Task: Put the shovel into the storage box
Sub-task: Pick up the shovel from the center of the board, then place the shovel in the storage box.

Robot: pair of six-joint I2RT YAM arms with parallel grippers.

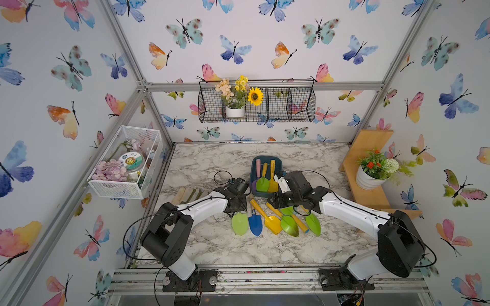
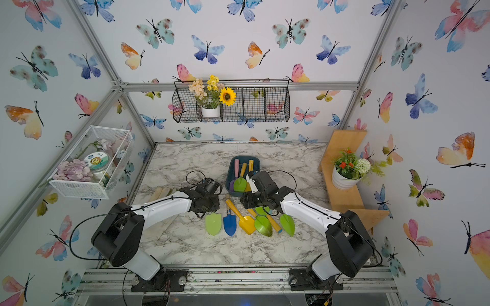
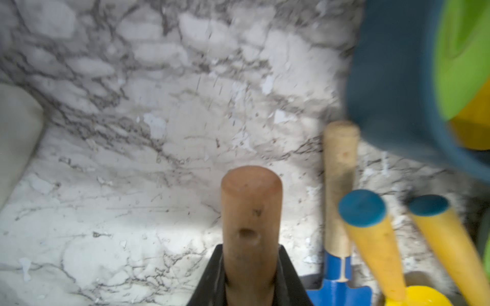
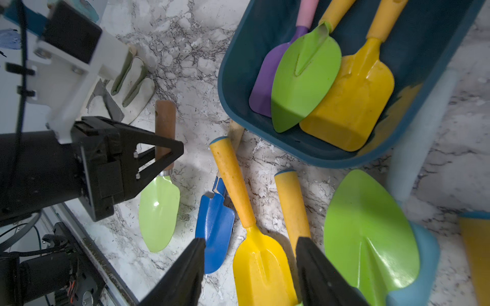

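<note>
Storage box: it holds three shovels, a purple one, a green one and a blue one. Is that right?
Not quite: the third one in the storage box is a yellow shovel, not a blue one. The purple shovel and green shovel are there as said. The right wrist view shows it; the blue shovel lies on the table outside.

Storage box [image 1: 262, 194] on the marble table [image 1: 212, 159], holding a pink-handled shovel [image 1: 258, 167], a green shovel [image 1: 262, 183] and a yellow shovel [image 1: 272, 182], handles at the box's far end. Just in front of the box lie a pale-green shovel [image 1: 239, 224], blue shovel [image 1: 255, 225], second yellow shovel [image 1: 273, 224], third green shovel [image 1: 289, 225] and fourth green shovel [image 1: 313, 225]. The left arm [image 1: 201, 209] ends left of the box; the right arm [image 1: 344, 209] overlaps its right rim.
</note>
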